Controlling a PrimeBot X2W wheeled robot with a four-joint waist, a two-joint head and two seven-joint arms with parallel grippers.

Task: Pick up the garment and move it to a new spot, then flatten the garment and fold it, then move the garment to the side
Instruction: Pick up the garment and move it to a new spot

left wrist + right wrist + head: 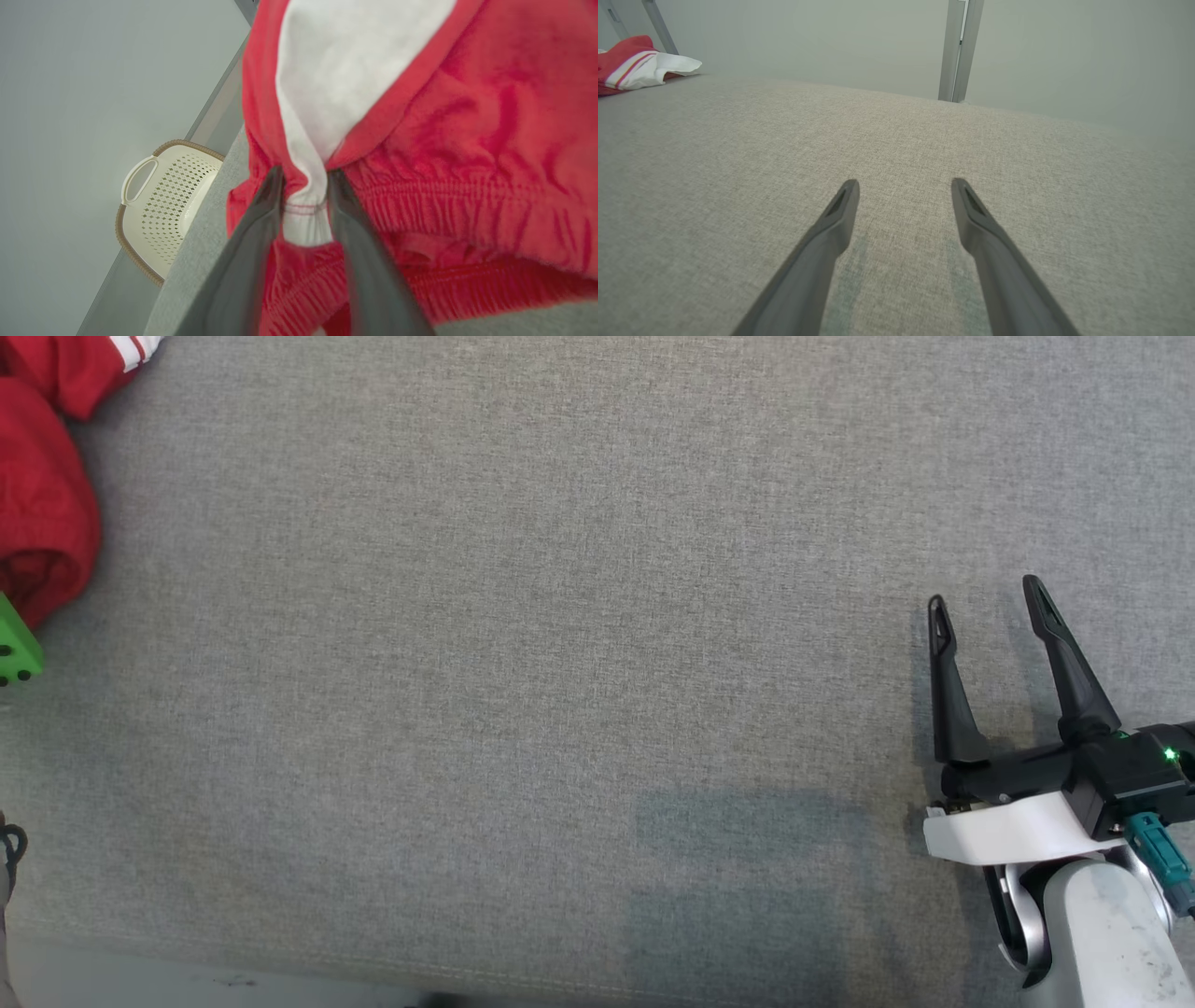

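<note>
The garment [42, 476] is red with white panels and stripes, and it lies bunched at the far left of the grey fabric surface [560, 663]. In the left wrist view the garment [467, 140] is close up. My left gripper [306, 179] is closing on a white fold of it beside the red elastic waistband, with the cloth between its two fingertips. My right gripper [990, 607] stands open over bare surface at the right, far from the cloth. The right wrist view has the right gripper [903, 186] with nothing between its fingers and the garment [635, 65] far off at the upper left.
A white perforated basket [163, 205] with a brown rim sits on the floor below the surface's left edge. A green block [14, 653] pokes in at the left border of the head view. A grey metal post [959, 46] stands behind the far edge. The front edge runs along the bottom of the head view.
</note>
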